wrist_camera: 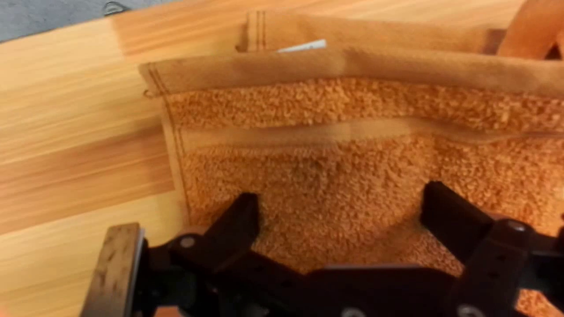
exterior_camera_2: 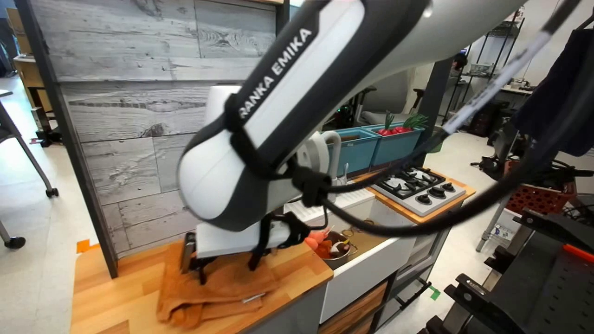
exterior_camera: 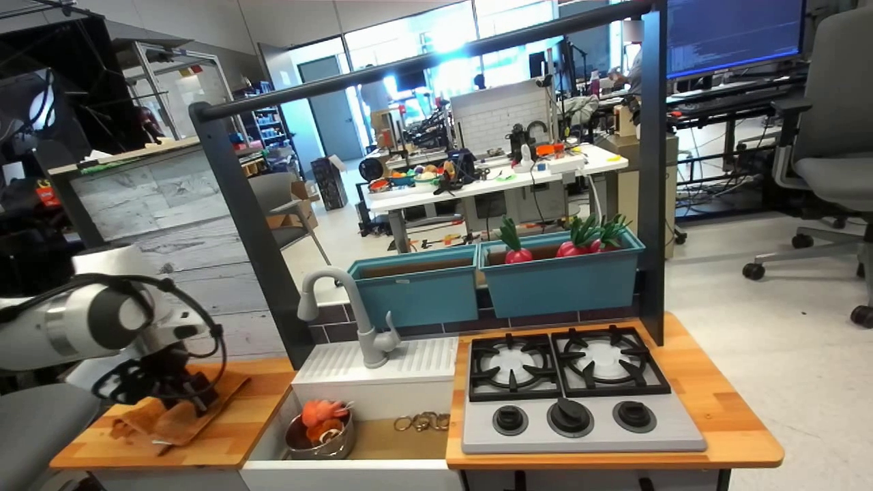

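Two fingers [wrist_camera: 240, 220] of the hand [wrist_camera: 341, 193]: spread wide apart, aimed down at the towel [wrist_camera: 317, 167]; contact or a slight gap, cannot tell which
Hand's hold: nothing seen gripped, only towel surface in view through the wide gap
Towel: orange-brown and folded in layers, lying on the desk [wrist_camera: 66, 171] directly below the hand, at one side of the sink [exterior_camera: 354, 465]
Stitched edge [wrist_camera: 174, 163]: near one finger in the wrist view
White tag [wrist_camera: 304, 45]: poking out from between layers of the towel, away from both fingers
Step at the towel: judged to be lining up for a grasp, though hard to tell from a letting-go
Next move over the towel: calls, if grasping, for a small descent and an even closing to gather a fold; risk of slipping off in a shallow pinch
Metal pot [exterior_camera: 344, 440]: standing in the sink, holding coral and orange soft-looking items [exterior_camera: 324, 412]
Grey plank panel [exterior_camera_2: 134, 111]: upright behind the towel in both exterior views
Stove [exterior_camera: 602, 426]: on the far side of the sink, well apart from the hand
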You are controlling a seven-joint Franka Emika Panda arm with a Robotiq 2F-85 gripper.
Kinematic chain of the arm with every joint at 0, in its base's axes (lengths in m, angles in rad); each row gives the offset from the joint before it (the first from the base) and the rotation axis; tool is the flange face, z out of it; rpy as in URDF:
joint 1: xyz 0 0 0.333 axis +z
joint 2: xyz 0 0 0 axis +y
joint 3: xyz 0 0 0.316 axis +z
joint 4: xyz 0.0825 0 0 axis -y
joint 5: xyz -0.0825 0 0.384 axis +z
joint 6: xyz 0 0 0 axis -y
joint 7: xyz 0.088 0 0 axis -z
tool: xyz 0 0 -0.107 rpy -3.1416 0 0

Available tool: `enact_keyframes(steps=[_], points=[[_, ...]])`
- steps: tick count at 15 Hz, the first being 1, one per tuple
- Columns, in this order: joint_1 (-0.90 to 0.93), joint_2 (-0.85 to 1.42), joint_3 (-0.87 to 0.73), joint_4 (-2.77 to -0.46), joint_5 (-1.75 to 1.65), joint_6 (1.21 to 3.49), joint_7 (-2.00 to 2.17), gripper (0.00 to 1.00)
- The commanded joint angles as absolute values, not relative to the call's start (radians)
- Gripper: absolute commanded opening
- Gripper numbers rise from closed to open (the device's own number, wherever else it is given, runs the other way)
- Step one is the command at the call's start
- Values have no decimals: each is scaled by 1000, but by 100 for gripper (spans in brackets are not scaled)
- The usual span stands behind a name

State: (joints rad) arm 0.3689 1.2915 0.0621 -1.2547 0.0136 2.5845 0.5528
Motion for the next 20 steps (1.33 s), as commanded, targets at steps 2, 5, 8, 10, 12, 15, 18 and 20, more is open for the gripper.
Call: enact_keyframes(steps=[2,5,8,10,12,15,18,20], points=[[311,1259,30,-1301,70,2516,556,100],[354,1299,56,-1263,56,2489,525,100],[466,1363,43,-1177,29,2490,549,100],[541,1422,20,-1081,-10,2465,589,100],[577,1429,-4,-1058,-14,2426,595,100],[568,1397,-45,-1107,-20,2390,584,100],[515,1331,-84,-1215,3,2364,601,100],[488,1299,-114,-1279,4,2337,610,100]])
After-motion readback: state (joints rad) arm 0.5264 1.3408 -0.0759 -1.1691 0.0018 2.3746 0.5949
